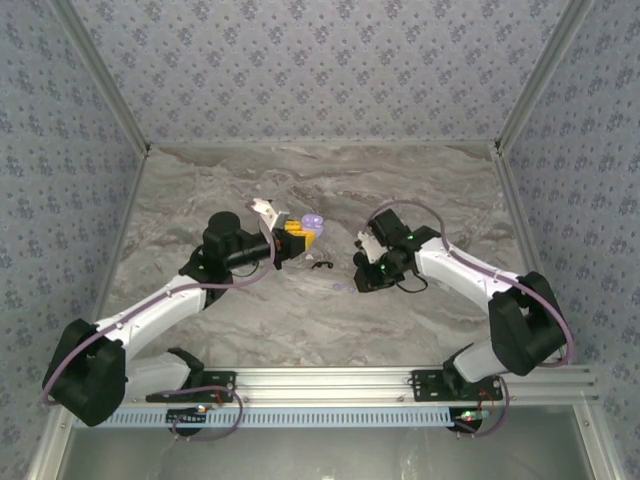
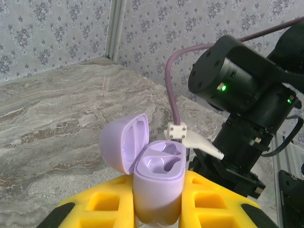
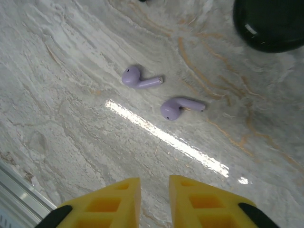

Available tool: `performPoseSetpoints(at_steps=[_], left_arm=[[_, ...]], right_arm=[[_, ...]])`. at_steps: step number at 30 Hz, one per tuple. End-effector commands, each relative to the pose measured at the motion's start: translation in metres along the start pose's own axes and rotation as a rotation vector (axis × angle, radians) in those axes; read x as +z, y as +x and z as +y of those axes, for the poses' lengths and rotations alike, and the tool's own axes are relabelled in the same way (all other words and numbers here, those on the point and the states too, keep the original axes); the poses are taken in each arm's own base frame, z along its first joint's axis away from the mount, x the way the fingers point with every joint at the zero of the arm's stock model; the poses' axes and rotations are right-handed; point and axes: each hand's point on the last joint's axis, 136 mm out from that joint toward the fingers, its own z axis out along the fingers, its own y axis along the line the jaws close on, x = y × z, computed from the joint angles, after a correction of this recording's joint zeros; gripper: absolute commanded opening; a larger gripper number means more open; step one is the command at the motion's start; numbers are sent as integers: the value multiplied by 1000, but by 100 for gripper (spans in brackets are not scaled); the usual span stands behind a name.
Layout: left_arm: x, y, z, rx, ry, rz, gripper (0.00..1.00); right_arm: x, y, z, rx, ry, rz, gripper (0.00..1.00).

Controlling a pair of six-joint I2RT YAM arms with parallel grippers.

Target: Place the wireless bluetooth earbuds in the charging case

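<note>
The lilac charging case (image 2: 159, 175) stands upright between my left gripper's (image 2: 157, 209) yellow fingers, which are shut on its body. Its lid (image 2: 124, 142) is swung open to the left and both wells are empty. From above, the case (image 1: 313, 222) and left gripper (image 1: 297, 238) sit mid-table. Two wireless bluetooth earbuds lie on the marble, one (image 3: 141, 78) further off and one (image 3: 176, 107) nearer. My right gripper (image 3: 155, 183) hovers short of them, its yellow fingers a narrow gap apart with nothing between. In the overhead view the right gripper (image 1: 362, 278) is right of the case.
A small black curved piece (image 1: 321, 266) lies on the table between the two grippers. The right arm's black wrist (image 2: 247, 95) looms close behind the case. A dark rounded shape (image 3: 273, 23) sits beyond the earbuds. The table's metal rail (image 3: 19, 194) runs nearby.
</note>
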Motion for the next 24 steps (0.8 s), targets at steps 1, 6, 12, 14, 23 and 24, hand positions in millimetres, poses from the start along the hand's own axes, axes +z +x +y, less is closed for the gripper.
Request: performPoseSetpoints(at_steps=[1, 6, 12, 14, 23, 24], left_arm=[[-3, -9, -5, 14, 4, -23, 10], [-4, -9, -5, 13, 0, -24, 11], [-5, -8, -4, 9, -7, -21, 10], [-5, -8, -4, 10, -9, -22, 10], [-4, -8, -2, 10, -18, -20, 10], [-4, -7, -1, 8, -19, -18, 10]], right_arm=[[17, 6, 0, 8, 4, 30, 21], [35, 5, 1, 11, 2, 39, 19], [52, 6, 0, 13, 10, 73, 19], [57, 6, 1, 14, 7, 79, 18], [68, -6, -7, 38, 49, 66, 18], [68, -8, -7, 42, 53, 60, 18]])
